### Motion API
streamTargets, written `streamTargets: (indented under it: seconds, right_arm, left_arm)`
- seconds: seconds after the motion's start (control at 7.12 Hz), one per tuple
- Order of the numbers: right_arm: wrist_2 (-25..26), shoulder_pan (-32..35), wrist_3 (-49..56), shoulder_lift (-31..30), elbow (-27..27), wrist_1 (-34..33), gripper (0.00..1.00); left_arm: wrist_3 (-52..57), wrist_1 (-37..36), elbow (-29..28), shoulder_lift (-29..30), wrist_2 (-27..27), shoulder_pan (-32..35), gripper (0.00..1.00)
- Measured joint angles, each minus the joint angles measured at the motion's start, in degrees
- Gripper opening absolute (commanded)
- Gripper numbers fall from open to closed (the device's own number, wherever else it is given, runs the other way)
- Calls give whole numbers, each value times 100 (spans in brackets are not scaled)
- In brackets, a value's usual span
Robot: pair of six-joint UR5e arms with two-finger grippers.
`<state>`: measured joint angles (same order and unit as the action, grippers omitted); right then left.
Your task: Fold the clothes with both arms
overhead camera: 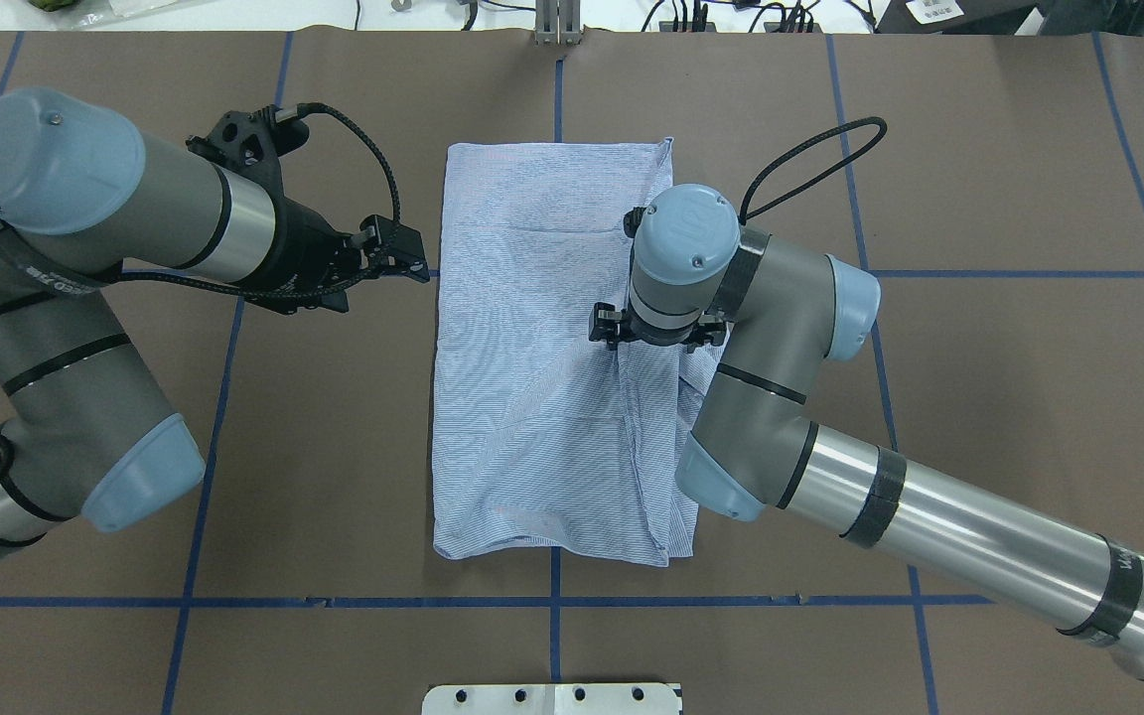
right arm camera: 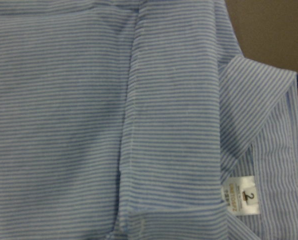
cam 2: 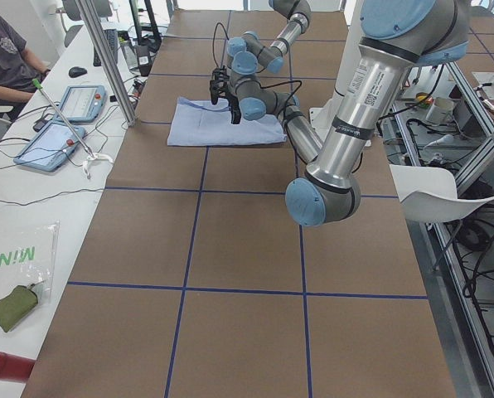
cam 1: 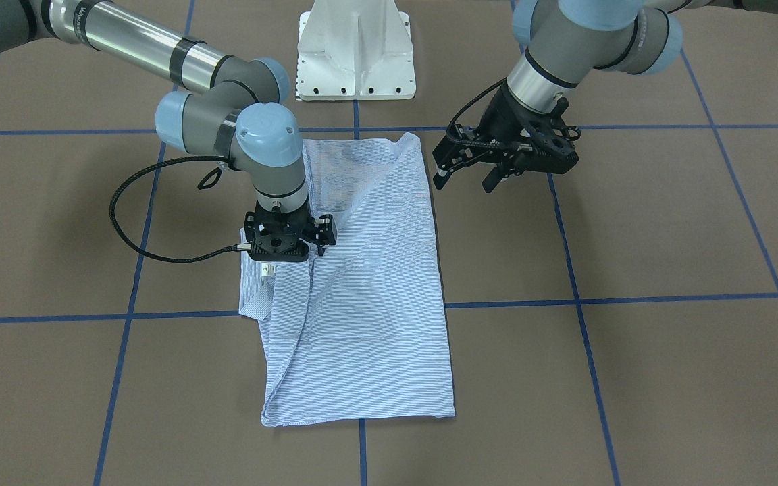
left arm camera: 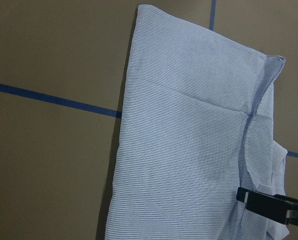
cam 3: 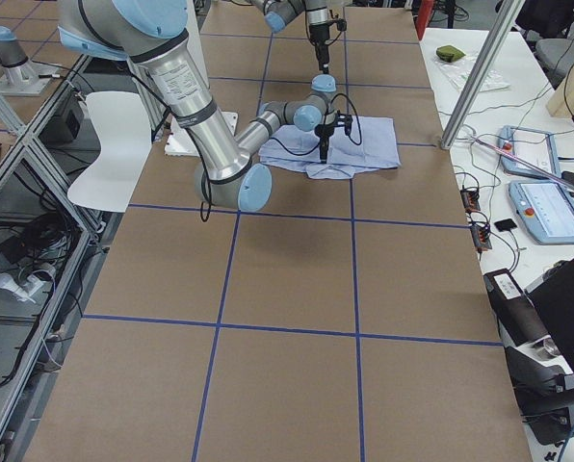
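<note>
While the striped shirt [cam 1: 369,270] lies folded into a long rectangle on the brown table [cam 1: 632,371], the right gripper [cam 1: 284,251] points straight down onto it, with the collar [right arm camera: 259,100] and a white size label [right arm camera: 243,195] directly below. Its fingers are spread wide open. The left gripper [cam 1: 464,179] hovers with jaws spread, the shirt's edge just ahead of its fingertips.

Left arm [overhead camera: 66,367] and right arm [overhead camera: 761,417] alike: grey links [overhead camera: 150,204], silver tubes [overhead camera: 979,541] with black bands [overhead camera: 870,497], light-blue joint caps [overhead camera: 51,159], black braided cables [cam 1: 115,209]; white bolted pedestal [cam 1: 355,61].
</note>
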<state>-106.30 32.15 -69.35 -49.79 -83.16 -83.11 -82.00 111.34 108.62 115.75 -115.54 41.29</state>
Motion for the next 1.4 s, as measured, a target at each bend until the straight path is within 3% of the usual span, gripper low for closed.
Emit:
streamTargets:
  seconds: [0.56,0.98,1.4]
  right_arm:
    - [4,-62,89,-6,-35,-346,100]
    - [-4,25,469,-150,-470,-986,100]
    - [3,66,561,-481,-757,-1163,100]
  left_arm:
    - [-6,17,-40,13,-3,-83,100]
    - [-37,19,-52,24,2,-172,100]
    - [-108,22,-60,52,6,-281,100]
